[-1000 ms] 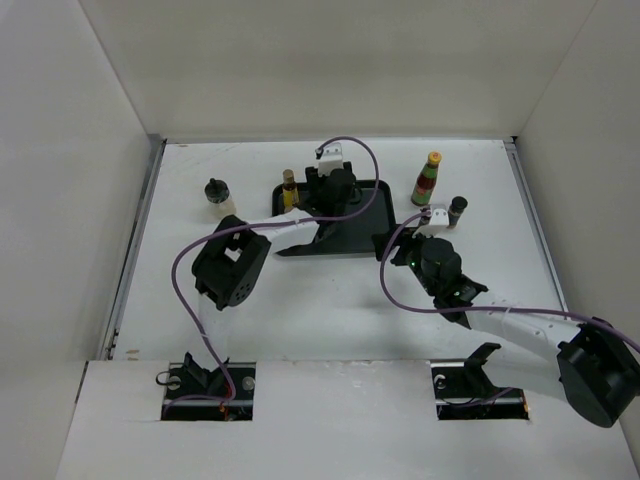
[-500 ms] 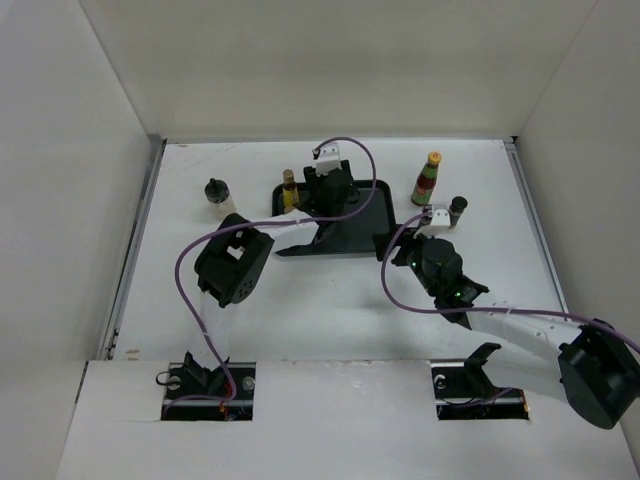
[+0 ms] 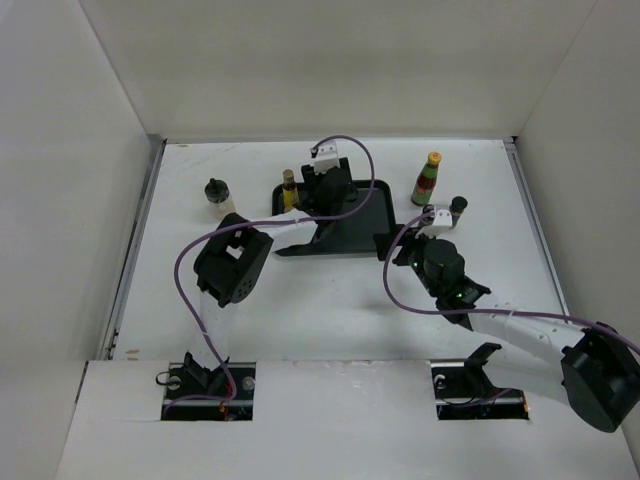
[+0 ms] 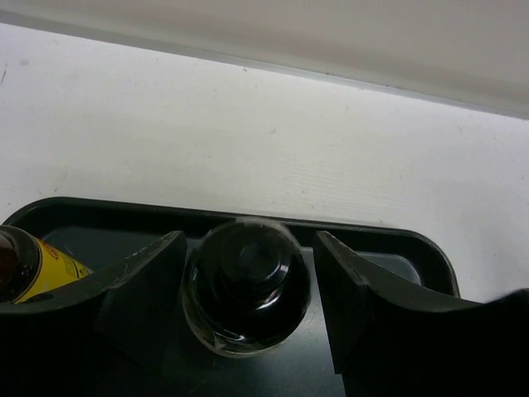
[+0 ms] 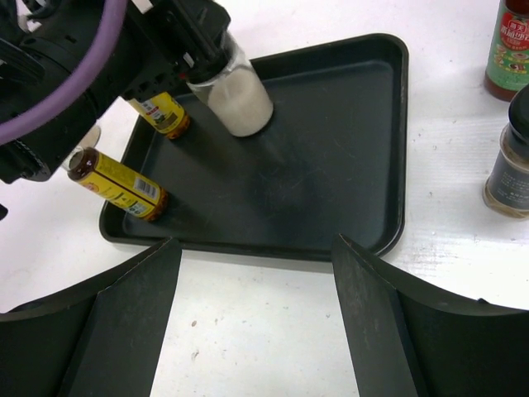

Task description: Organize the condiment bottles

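In the left wrist view a stubby pale bottle with a black cap (image 4: pixel 246 281) stands on the black tray (image 4: pixel 124 211). My left gripper (image 4: pixel 248 236) is open round its top, with a thin gap at the right finger. The same bottle (image 5: pixel 240 99) shows in the right wrist view beside two slim yellow-labelled bottles (image 5: pixel 169 114) (image 5: pixel 116 178) at the tray's left side. Right of the tray (image 3: pixel 365 215) stand a red bottle (image 3: pixel 427 179) and a dark jar (image 3: pixel 457 210). Another pale bottle (image 3: pixel 217 196) stands left of the tray. My right gripper (image 5: pixel 254 242) hangs open over bare table at the tray's near edge.
White walls close in the table on three sides. The left arm's purple cable (image 3: pixel 355 160) loops over the tray's back. The red bottle (image 5: pixel 512 50) and dark jar (image 5: pixel 508 161) stand close to the right gripper's right side.
The left gripper's fingers have eased slightly apart round the pale bottle. The right arm has barely moved.
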Available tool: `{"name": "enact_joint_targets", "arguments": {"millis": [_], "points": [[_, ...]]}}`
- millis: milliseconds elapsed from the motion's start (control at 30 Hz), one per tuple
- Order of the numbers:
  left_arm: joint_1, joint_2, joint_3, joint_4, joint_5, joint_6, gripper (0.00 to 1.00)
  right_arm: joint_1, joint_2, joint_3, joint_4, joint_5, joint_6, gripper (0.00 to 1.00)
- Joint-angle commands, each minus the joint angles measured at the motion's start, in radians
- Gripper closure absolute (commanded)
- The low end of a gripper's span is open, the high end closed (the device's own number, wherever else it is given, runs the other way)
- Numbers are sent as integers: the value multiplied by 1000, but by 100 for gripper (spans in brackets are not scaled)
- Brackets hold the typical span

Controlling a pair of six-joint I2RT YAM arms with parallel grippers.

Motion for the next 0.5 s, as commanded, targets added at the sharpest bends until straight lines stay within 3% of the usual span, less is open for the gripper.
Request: {"name": "enact_joint_targets", "arguments": {"millis": [0,233,333,467], "points": [[4,-20,13,105,-12,6,38,-6,-19,1,46,15,6,20],[5,-42,4,105,-5,6,29,-6,-26,-3,46,15,6,20],[-2,-118,-9,107,-1,9,22,-6,-27,-3,48,15,6,20],[-21,-276,-1,101,21,44,19,-6,-33,-4,52,15,6,20]]}}
